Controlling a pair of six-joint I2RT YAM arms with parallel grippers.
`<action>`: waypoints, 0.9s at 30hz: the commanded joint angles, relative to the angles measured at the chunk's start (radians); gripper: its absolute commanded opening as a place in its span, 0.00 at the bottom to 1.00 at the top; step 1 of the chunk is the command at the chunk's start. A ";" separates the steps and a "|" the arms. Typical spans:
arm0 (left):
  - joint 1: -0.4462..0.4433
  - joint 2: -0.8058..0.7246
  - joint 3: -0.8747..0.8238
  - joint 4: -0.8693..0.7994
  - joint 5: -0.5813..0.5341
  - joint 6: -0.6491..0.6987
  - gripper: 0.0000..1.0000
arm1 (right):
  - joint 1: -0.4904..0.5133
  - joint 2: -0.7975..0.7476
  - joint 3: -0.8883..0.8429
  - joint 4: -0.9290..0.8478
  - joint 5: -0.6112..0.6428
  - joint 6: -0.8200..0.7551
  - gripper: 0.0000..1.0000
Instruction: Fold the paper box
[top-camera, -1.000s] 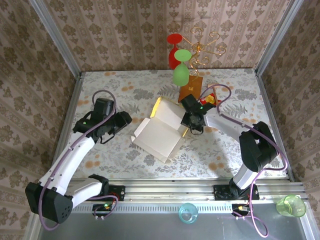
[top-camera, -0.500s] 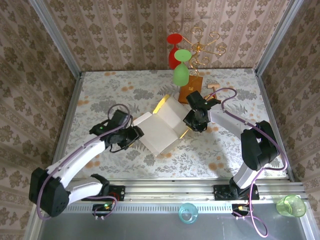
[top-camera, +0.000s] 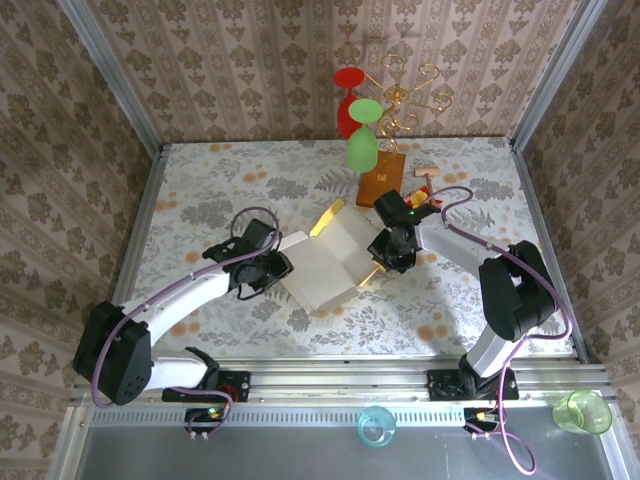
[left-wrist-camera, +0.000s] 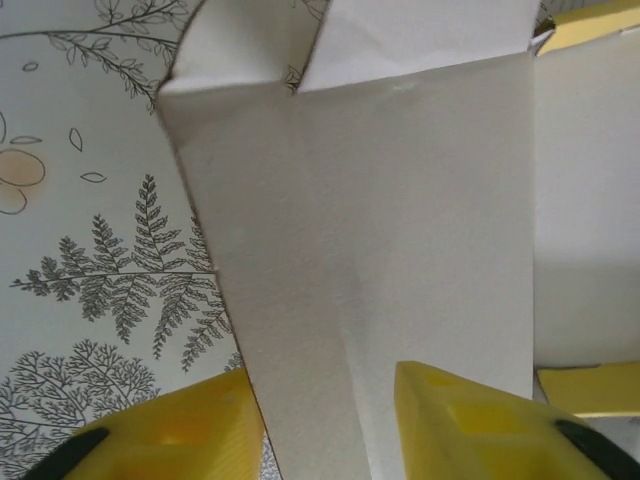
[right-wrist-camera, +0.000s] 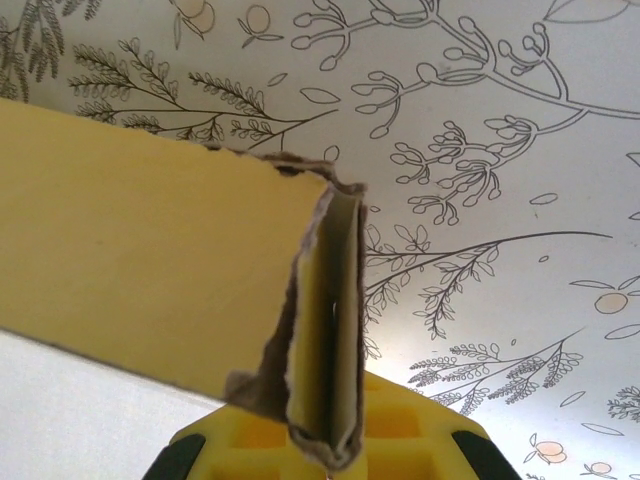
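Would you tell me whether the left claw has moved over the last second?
Yes, the left claw moved right, away from the left rail, up to the paper box.

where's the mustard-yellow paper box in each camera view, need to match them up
top external: the thin mustard-yellow paper box lies at the centre of the picture, white inside up.
left wrist: the box shows as a white inner panel across the middle and right.
right wrist: the box shows its yellow outer face at left, torn edge running to bottom centre.
shared landmark: the floral-print tabletop beside the box.
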 joint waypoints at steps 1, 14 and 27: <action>-0.010 0.002 -0.001 0.005 -0.045 0.015 0.30 | -0.002 -0.024 -0.018 0.010 -0.018 0.031 0.00; -0.022 -0.030 -0.025 0.020 -0.078 0.011 0.14 | -0.002 -0.029 -0.059 0.060 -0.051 0.073 0.00; -0.008 0.114 0.282 -0.376 -0.162 0.257 0.00 | 0.020 -0.082 -0.020 0.027 -0.072 0.083 0.45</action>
